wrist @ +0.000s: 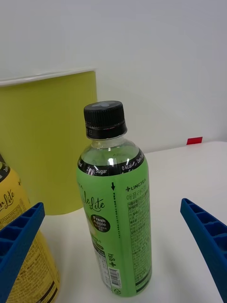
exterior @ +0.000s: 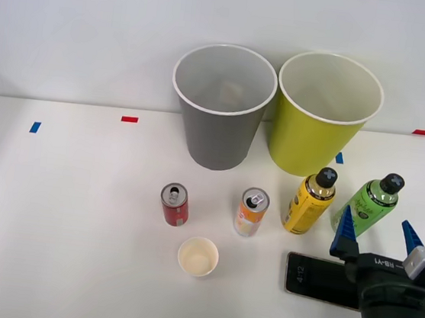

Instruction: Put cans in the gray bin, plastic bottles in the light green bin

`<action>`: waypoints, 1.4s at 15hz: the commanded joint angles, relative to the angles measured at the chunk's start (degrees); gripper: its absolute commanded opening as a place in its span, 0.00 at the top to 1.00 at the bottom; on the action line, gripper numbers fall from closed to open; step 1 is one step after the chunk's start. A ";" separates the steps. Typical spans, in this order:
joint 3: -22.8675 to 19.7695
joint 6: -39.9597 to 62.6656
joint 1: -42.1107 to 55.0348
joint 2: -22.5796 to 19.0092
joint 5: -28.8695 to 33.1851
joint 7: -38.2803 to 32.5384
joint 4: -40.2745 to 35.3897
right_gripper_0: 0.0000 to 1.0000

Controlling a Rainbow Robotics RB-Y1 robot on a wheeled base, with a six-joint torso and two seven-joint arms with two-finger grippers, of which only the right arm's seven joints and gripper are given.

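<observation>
1. Front view, bins: the gray bin (exterior: 220, 110) and the light green bin (exterior: 325, 117) stand upright side by side at the far edge of the white table (exterior: 60, 218), gray to the left, rims close together.
2. Front view, cans: the red can (exterior: 175, 205) and the orange-and-white can (exterior: 252, 212) stand upright in front of the gray bin, apart from each other. A cream paper cup (exterior: 198, 256) sits nearer the robot, between them.
3. Front view, bottles: the yellow bottle (exterior: 310, 201) stands in front of the light green bin; the green bottle (exterior: 369, 203) stands just to its right. Both are upright and capped in black.
4. Front view, arm: the right gripper (exterior: 377, 233) is low over the table at the near right, its blue fingers spread wide, with the green bottle just ahead of the left finger. Nothing is held.
5. Front view, other: red and blue tape marks (exterior: 129, 119) lie on the table.
6. Right wrist view: the green bottle (wrist: 116, 208) stands upright between the two parted fingers (wrist: 19, 241), touching neither. The yellow bottle (wrist: 21, 246) shows beside it, partly behind one finger, and the light green bin (wrist: 47, 142) stands behind both.
</observation>
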 commanded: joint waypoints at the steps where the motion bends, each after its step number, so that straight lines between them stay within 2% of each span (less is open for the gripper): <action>1: -1.20 1.19 -0.83 0.21 -0.26 0.01 0.00 0.00; 13: -5.51 12.27 -6.54 1.18 -0.70 0.01 0.35 0.00; 21: -6.47 12.27 -11.72 1.09 -0.61 0.10 4.83 0.00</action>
